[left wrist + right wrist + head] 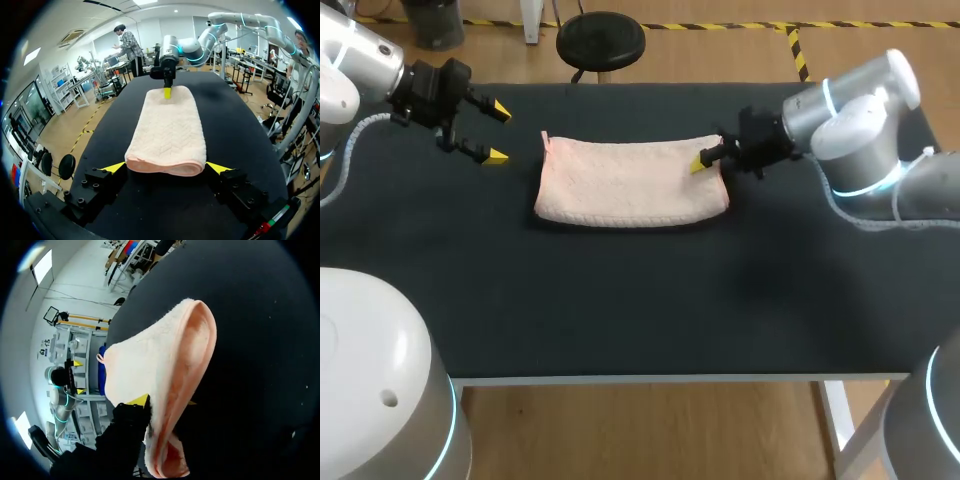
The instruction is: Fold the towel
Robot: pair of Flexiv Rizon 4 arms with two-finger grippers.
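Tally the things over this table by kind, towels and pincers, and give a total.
towel: 1
pincers: 2 (left pincer, right pincer)
Total: 3

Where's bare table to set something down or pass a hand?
Free: the wide strip between towel and the table near edge. A narrow gap lies between towel and left arm jaws. Crowded: towel's right end, where the right arm jaws grip it.
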